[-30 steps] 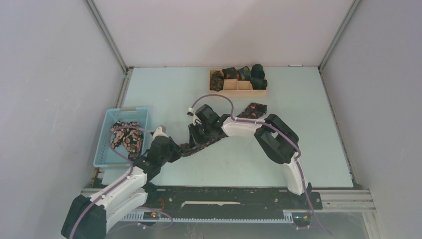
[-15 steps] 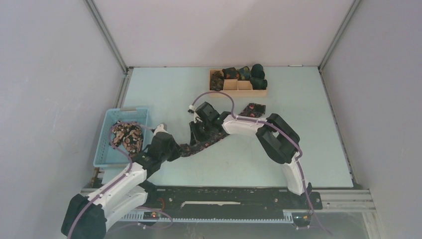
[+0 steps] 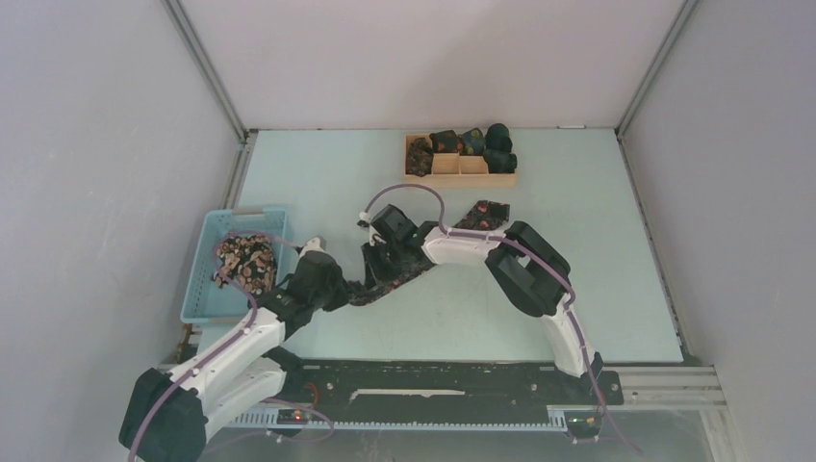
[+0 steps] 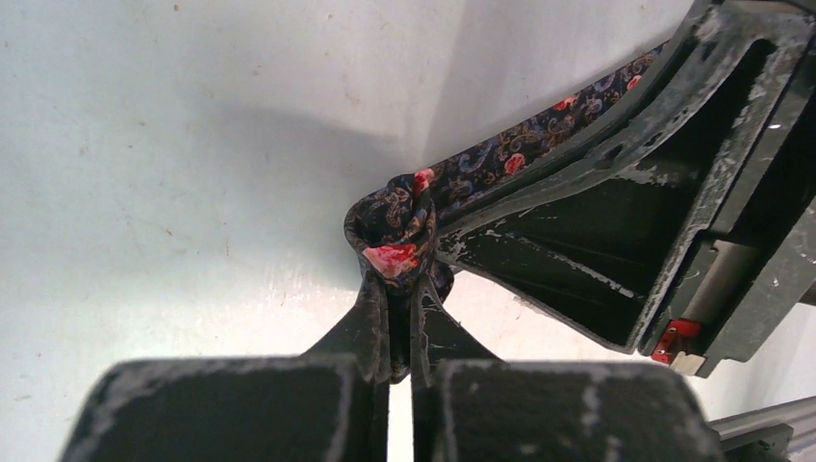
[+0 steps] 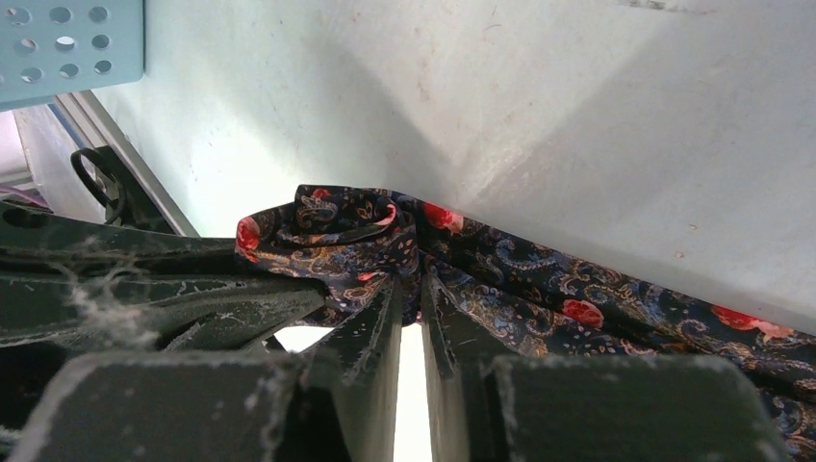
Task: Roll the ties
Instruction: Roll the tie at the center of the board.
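Note:
One of the ties (image 3: 484,212), dark with red and tan flowers, lies slantwise across the middle of the table. Its near narrow end is curled into a small roll (image 4: 395,231). My left gripper (image 4: 402,281) is shut on that roll from below. My right gripper (image 5: 412,289) pinches the fabric right beside the roll (image 5: 327,226), its jaws almost together on the cloth. From above, both grippers, the left (image 3: 344,289) and the right (image 3: 377,271), meet at the tie's lower left end. The rest of the tie (image 5: 597,298) trails away flat to the right.
A light-blue basket (image 3: 248,212) at the left holds a heap of loose ties (image 3: 245,262); its perforated corner (image 5: 67,48) shows in the right wrist view. A wooden divided tray (image 3: 481,180) at the back carries several rolled ties (image 3: 496,144). Metal frame rails border the table.
Both grippers have barely moved with the tie's rolled end. The tie's far wide end has slid a little toward them. The right jaws have narrowed a bit.

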